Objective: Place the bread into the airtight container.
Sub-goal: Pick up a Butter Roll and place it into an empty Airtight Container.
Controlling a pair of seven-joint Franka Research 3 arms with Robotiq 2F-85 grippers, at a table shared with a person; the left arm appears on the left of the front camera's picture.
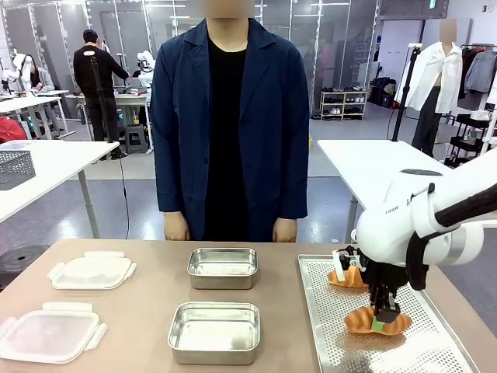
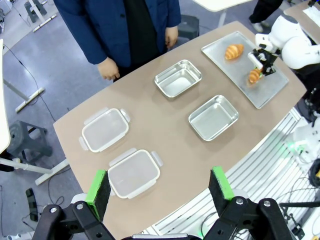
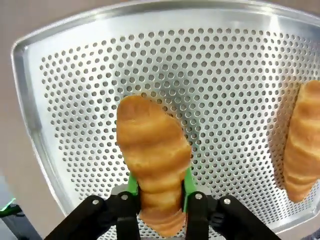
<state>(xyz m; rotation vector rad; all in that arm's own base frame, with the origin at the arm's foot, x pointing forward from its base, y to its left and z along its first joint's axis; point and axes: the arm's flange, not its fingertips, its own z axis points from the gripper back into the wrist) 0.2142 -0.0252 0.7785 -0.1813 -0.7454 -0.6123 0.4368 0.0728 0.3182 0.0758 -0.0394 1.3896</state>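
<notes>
Two croissant-shaped breads are on or just above a perforated metal tray at the table's right. My right gripper points straight down on the nearer bread. The right wrist view shows its green pads pressed against both sides of that bread, which is just clear of the tray. The other bread lies behind it, untouched. Two open steel containers, one near and one far, stand mid-table. My left gripper hangs open high above the table's near edge, holding nothing.
Two clear lids with clips lie at the table's left, one near and one farther back. A person in a dark blue jacket stands at the far edge, hands down by the table.
</notes>
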